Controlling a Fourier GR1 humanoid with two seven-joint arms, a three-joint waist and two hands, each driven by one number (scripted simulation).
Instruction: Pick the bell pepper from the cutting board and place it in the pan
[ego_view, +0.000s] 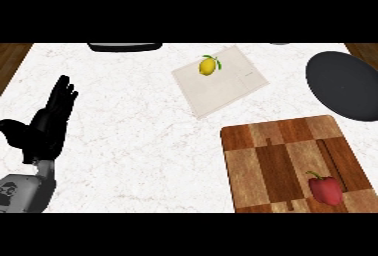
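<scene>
A red bell pepper (325, 190) with a green stem lies on the near right part of the wooden cutting board (273, 160). The dark round pan (343, 85) sits at the counter's far right, beyond the board. My left hand (48, 122) stands open at the left edge of the view, fingers straight and pointing away, far from the pepper and the board. My right hand does not show.
A yellow lemon (209, 65) rests on a pale cloth (221, 87) at the back middle. A dark object (125, 46) lies at the counter's far edge. White marble counter (140, 150) spreads between my left hand and the board.
</scene>
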